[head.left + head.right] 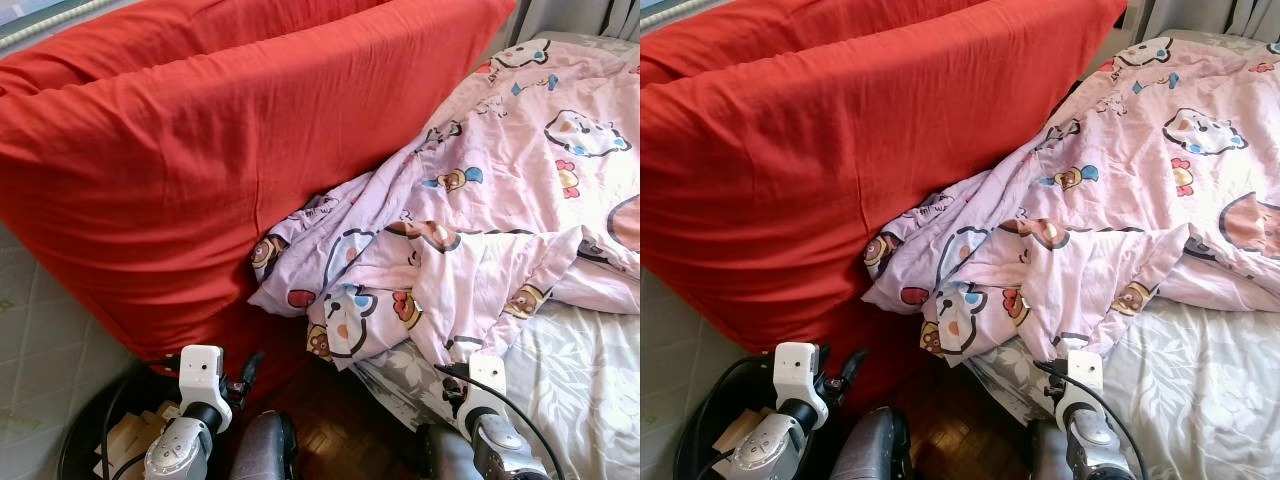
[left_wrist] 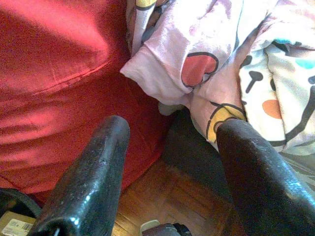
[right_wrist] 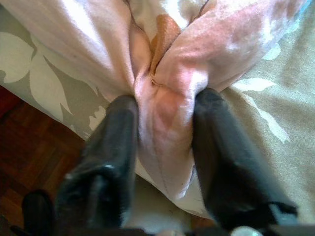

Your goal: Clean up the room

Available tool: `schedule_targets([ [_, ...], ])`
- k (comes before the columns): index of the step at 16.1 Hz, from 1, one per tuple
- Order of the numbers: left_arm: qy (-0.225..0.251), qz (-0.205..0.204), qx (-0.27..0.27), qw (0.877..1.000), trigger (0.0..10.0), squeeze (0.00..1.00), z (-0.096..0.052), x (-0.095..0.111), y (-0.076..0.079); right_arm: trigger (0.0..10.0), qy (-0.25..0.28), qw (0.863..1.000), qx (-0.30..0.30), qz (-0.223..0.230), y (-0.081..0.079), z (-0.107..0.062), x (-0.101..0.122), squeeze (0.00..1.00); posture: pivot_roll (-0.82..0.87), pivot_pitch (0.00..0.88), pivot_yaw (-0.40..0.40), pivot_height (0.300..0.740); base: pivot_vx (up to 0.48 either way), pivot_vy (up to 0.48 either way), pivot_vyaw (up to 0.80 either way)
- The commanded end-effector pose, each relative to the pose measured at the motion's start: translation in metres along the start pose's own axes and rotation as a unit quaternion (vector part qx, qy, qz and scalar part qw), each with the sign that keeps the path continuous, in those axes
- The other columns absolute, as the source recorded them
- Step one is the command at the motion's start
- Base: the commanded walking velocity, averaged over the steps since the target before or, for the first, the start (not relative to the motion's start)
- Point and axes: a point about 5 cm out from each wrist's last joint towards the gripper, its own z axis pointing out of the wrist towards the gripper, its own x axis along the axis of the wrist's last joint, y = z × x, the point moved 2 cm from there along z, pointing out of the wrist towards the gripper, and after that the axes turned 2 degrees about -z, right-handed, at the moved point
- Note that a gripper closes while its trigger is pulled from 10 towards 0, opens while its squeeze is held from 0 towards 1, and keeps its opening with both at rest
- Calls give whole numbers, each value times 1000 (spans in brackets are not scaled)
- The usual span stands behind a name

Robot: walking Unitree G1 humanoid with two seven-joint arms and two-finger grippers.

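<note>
Pink cartoon quilt (image 1: 480,230) lies bunched on the bed (image 1: 590,380), one fold hanging over its near edge. Right gripper (image 3: 165,147) jaws clenched on that fold; left gripper (image 2: 170,187) jaws released, just beside the red cover (image 1: 200,150). Keep the pinch firm and draw the fold back up onto the bed.

A narrow strip of bare wood floor (image 1: 335,425) runs between the upright red mattress (image 1: 200,170) and the bed's near corner. The pink quilt (image 1: 480,230) spills over that corner, closing the gap above. A black bin (image 1: 95,440) blocks the floor beside the red mattress's lower edge.
</note>
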Motion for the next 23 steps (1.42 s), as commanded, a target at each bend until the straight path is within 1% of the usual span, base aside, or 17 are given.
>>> schedule_targets([
  [1, -10, -8, 4, 1000, 10000, 0, 1, -4, -2, 0, -19, 1000, 10, -10, -6, -1, -7, 0, 127, 132, 94, 610, 0, 0, 0],
  [3, -9, -11, 3, 1000, 10000, 0, 3, -3, 0, 0, -22, 1000, 9, -13, -5, -1, -8, 0, 124, 128, 90, 610, 0, 0, 0],
  [5, -20, -14, -2, 1000, 10000, 0, 3, -8, 1, 0, -26, 1000, 9, -16, -3, -1, -8, 0, 115, 112, 82, 610, 0, 0, 0],
  [7, -19, -11, 6, 1000, 10000, 0, 4, -8, -4, 0, -26, 1000, 10, -9, -4, 0, -7, 0, 117, 97, 77, 610, 0, 0, 0],
  [9, -19, -11, 7, 1000, 10000, 0, 6, -7, -5, 0, -26, 1000, 10, -6, -4, 0, -7, 0, 114, 86, 74, 610, 0, 0, 0],
  [10, -19, -10, 8, 1000, 10000, 0, 10, -7, -5, 0, -23, 1000, 12, -1, -6, 0, -5, 0, 104, 61, 71, 610, 0, 0, 0],
  [12, -17, -11, 11, 1000, 10000, 0, 17, -6, -5, 0, -13, 1000, 12, 13, -10, 1, 0, 0, 94, 39, 69, 610, 0, 0, 0],
  [13, -15, -13, 13, 1000, 10000, 0, 22, -6, -4, 0, 11, 999, 11, 31, -10, 2, 7, 0, 81, 10, 66, 610, 0, 0, 0],
  [15, -17, -14, 14, 1000, 10000, 0, 25, -6, -4, 0, 38, 998, 6, 47, -6, 2, 14, 0, 68, 0, 63, 610, 0, 0, 0],
  [17, -30, -14, 23, 999, 10000, 0, 25, -15, -7, 0, 73, 995, -5, 63, 4, 0, 23, 0, 42, 0, 64, 610, 0, 0, 0],
  [18, -40, -14, 29, 999, 10000, 0, 25, -21, -10, 0, 92, 992, -11, 85, 11, -1, 27, 0, 32, 0, 64, 610, 0, 0, 0],
  [19, -44, -14, 31, 998, 10000, 0, 25, -24, -11, 8000, 102, 990, -14, 95, 16, -2, 28, 0, 23, 0, 64, 610, 0, 0, 0],
  [20, -47, -14, 33, 998, 10000, 0, 25, -25, -11, 10000, 112, 990, -20, 89, 21, -3, 30, 0, 16, 0, 64, 610, 0, 0, 0],
  [21, -51, -15, 35, 998, 10000, 0, 24, -27, -13, 10000, 125, 989, -24, 81, 24, -5, 31, 0, 12, 0, 64, 610, 0, 0, 0],
  [22, -67, -12, 43, 997, 10000, 0, 22, -34, -16, 10000, 135, 987, -25, 79, 25, -7, 31, 0, 13, 0, 63, 610, 0, 0, 0],
  [23, -82, -11, 57, 995, 10000, 0, 19, -41, -23, 10000, 138, 987, -23, 78, 24, -8, 30, 0, 7, 0, 60, 615, 0, 0, 0],
])
